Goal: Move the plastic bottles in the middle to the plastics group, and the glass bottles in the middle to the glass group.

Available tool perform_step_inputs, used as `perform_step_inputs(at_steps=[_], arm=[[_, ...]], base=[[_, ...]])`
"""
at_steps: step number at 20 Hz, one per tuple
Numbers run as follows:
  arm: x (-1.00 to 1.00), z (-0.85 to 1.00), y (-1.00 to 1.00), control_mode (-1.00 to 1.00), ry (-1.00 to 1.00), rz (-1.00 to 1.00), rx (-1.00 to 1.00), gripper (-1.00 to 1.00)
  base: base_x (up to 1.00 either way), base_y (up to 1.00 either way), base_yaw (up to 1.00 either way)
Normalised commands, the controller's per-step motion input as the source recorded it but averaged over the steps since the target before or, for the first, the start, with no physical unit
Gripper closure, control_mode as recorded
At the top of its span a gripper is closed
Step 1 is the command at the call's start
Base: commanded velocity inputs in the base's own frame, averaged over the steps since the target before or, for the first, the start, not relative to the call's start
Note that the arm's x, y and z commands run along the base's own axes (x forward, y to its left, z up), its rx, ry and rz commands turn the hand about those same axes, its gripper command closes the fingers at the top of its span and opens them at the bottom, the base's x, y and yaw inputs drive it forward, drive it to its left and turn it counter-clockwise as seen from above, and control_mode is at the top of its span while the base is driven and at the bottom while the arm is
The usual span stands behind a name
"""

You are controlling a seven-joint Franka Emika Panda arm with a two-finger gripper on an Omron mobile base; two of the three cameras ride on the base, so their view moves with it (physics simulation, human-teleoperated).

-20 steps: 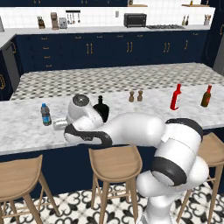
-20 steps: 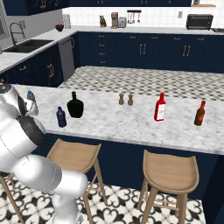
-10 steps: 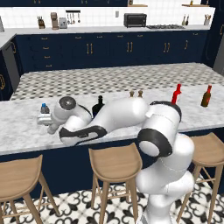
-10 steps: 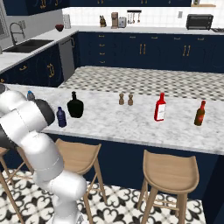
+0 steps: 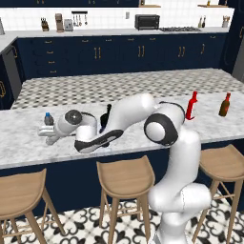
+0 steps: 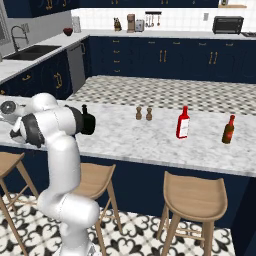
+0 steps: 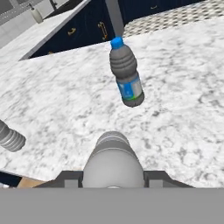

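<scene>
My gripper (image 7: 113, 176) is shut on the clear-silvery plastic bottle (image 7: 113, 159), which lies low over the marble counter between the two fingers (image 7: 70, 177). Just beyond it stands the plastics group, a small water bottle (image 7: 126, 74) with a blue cap and blue label. In the left base view my gripper (image 5: 45, 135) sits at the counter's left part, right in front of that water bottle (image 5: 47, 119). The squat black glass bottle (image 5: 106, 118) stands mid-counter, half covered by my arm. The navy bottle is hidden behind my arm. The red bottle (image 5: 192, 106) and brown bottle (image 5: 224, 105) stand far right.
Two small brown shakers (image 6: 144, 114) stand mid-counter behind the black bottle (image 6: 88, 122). A ribbed grey object (image 7: 9, 138) lies at the left edge of the hand view. Wooden stools (image 5: 127, 177) line the counter's front. The counter runs on to the left past the water bottle.
My arm has swung left along the counter with the clear-silvery bottle in its grip, stretching out low and ending beside the blue-capped water bottle.
</scene>
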Motion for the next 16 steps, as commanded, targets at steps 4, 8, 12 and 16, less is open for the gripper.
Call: perform_step_inputs(at_steps=[4,8,12,16], arm=[[0.25,-0.21,0.36,-1.00,0.02,0.00,0.00,1.00],[0.32,-0.06,0.23,-1.00,0.16,0.00,0.00,1.00],[0.12,0.10,0.01,-1.00,0.20,0.00,0.00,1.00],[0.08,0.28,-0.01,-1.00,0.22,0.00,-0.01,1.00]], base=[[0.00,0.00,0.00],[0.00,0.00,0.00],[0.00,0.00,0.00],[0.00,0.00,0.00]])
